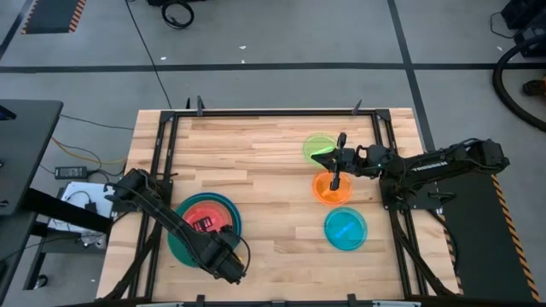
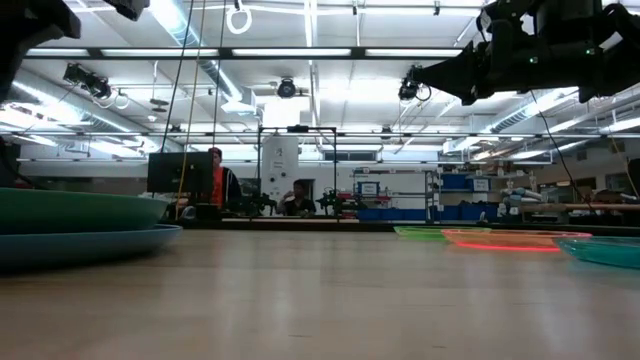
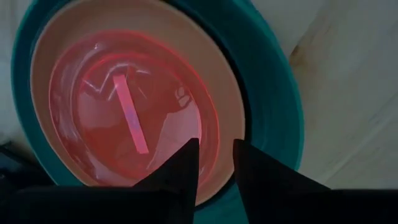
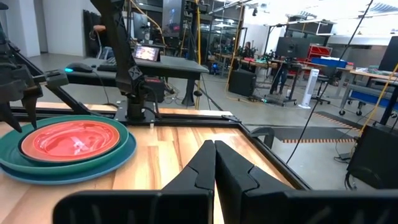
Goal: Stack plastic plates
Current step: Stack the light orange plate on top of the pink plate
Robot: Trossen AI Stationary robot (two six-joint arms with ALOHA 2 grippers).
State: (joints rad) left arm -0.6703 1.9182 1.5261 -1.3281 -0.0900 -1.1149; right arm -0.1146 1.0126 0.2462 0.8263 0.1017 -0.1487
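A stack of plates sits near the table's left near corner: a translucent pink plate on a tan one, on large teal and blue plates. Green, orange and cyan small plates lie singly on the right side. My left gripper hovers over the stack's near right rim, pointing down, slightly open and holding nothing. My right gripper is shut and empty, held high and level over the green and orange plates.
A black metal frame runs along the table's edges. Bare wood lies between the stack and the three single plates. Beyond the far edge is a workshop with desks and people.
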